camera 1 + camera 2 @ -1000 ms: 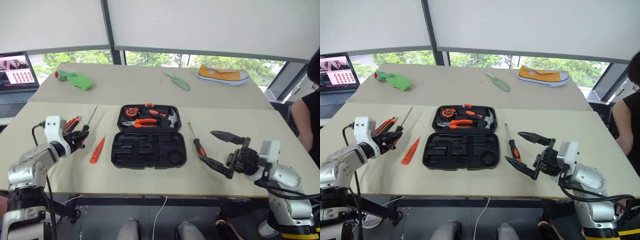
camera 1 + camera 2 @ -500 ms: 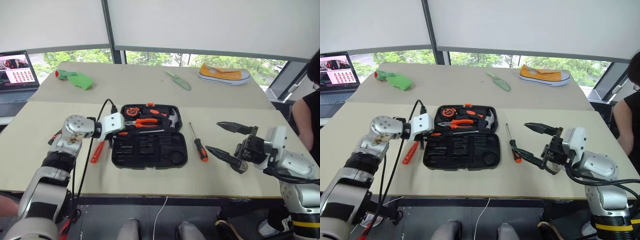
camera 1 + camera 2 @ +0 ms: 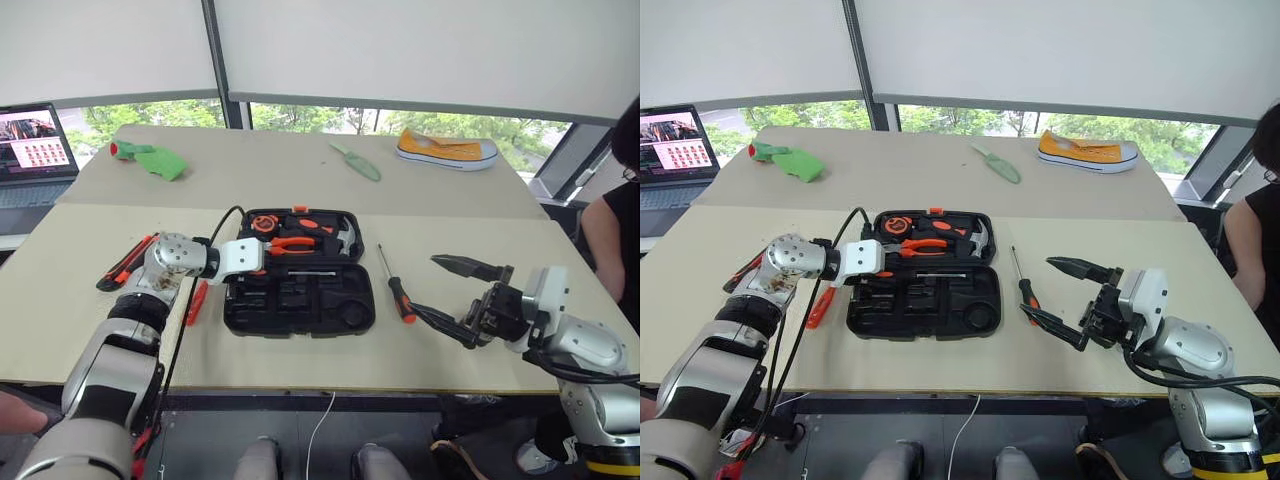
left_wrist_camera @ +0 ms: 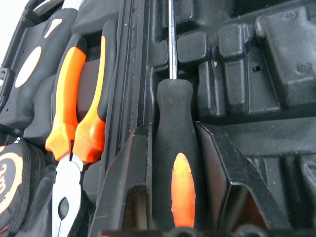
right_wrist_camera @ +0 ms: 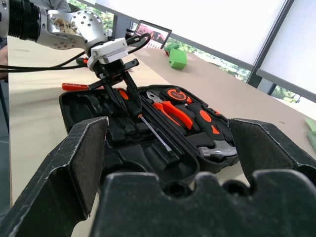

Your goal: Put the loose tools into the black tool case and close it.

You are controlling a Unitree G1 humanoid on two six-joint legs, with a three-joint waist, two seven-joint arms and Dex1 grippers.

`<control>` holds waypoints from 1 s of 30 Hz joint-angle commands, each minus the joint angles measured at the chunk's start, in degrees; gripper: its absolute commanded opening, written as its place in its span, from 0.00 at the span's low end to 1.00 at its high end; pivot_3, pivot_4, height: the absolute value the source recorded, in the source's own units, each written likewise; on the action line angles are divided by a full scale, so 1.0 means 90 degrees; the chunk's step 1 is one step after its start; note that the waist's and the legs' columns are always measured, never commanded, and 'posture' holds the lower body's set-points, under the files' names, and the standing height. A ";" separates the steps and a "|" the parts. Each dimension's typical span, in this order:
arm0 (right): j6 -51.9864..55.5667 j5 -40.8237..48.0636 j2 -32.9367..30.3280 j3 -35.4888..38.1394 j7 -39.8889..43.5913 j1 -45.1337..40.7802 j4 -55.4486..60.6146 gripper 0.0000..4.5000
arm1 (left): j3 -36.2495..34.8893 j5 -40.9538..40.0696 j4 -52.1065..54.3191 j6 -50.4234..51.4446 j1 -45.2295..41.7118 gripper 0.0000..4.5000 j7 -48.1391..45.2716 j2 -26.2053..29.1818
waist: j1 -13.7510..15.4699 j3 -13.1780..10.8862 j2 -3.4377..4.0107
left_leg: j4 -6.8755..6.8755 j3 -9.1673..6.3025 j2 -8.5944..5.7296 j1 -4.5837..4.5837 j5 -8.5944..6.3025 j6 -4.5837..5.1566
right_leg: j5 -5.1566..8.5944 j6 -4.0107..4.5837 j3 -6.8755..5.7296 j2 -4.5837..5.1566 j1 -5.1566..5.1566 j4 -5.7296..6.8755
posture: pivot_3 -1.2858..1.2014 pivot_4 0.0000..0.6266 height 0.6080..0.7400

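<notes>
The black tool case (image 3: 340, 312) lies open at the table's middle. My left gripper (image 3: 263, 267) reaches in over its left side, shut on a black-and-orange screwdriver (image 4: 174, 148) whose shaft (image 3: 318, 271) lies along the hinge ridge. A second screwdriver (image 3: 398, 290) lies on the table right of the case. The slim orange tester screwdriver (image 3: 196, 300) lies left of the case, and the utility knife (image 3: 125, 262) lies farther left. My right gripper (image 3: 425, 284) hangs open at the front right, empty, near the second screwdriver's handle.
Orange pliers (image 3: 290, 243), a hammer (image 3: 343, 238) and a tape measure (image 3: 262, 223) sit in the case's far half. At the table's back are a laptop (image 3: 35, 150), a green bundle (image 3: 150, 158), a green trowel (image 3: 355, 160) and a yellow shoe (image 3: 445, 148). A person (image 3: 615, 230) sits at right.
My left gripper has swung from the table's left side, near the knife, to the case with the screwdriver, and rolled over. The right gripper has hardly moved.
</notes>
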State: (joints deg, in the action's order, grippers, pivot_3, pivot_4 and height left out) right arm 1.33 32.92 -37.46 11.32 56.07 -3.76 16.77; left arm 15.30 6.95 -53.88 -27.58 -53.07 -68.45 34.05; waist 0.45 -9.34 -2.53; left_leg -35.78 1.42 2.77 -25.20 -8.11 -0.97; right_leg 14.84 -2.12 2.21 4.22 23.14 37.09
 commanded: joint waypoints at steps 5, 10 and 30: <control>0.0446 0.0480 0.0095 0.0165 -0.0228 0.0078 0.0414 1.00 | -0.0903 -0.1161 0.0429 0.0512 0.0005 0.80 -0.0213 -0.0333 | 0.0014 0.0000 0.0000 | -0.0005 0.0000 0.0001 -0.0003 0.0000 0.0000 | -0.0003 0.0000 0.0000 0.0000 0.0000 0.0000 | 0.52 0.24 1.00; 0.0747 0.0636 0.0091 0.0167 -0.0235 0.0126 0.0480 1.00 | -0.1082 -0.1439 0.0930 0.1539 0.0330 0.63 -0.0151 -0.0530 | 0.0006 0.0000 0.0000 | -0.0010 -0.0001 0.0000 -0.0009 -0.0001 0.0003 | -0.0008 0.0003 0.0001 0.0001 0.0000 0.0000 | 0.52 0.24 1.00; 0.0909 0.0570 0.0248 0.0525 -0.0788 0.0642 0.0824 1.00 | -0.1802 -0.2335 0.2486 0.2430 0.1312 0.26 0.0195 -0.0747 | 0.0010 0.0004 0.0007 | -0.0014 -0.0003 0.0002 -0.0003 -0.0002 0.0005 | -0.0009 0.0001 0.0004 -0.0001 -0.0004 0.0002 | 0.52 0.24 1.00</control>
State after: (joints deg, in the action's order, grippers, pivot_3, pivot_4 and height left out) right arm 9.41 37.28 -35.26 12.89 50.52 1.69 22.06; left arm 3.44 -8.58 -35.60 -4.83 -40.47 -65.03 26.71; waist 0.54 -9.30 -2.47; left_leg -35.90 1.39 2.81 -25.26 -8.13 -0.93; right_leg 14.75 -2.10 2.23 4.20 23.13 37.11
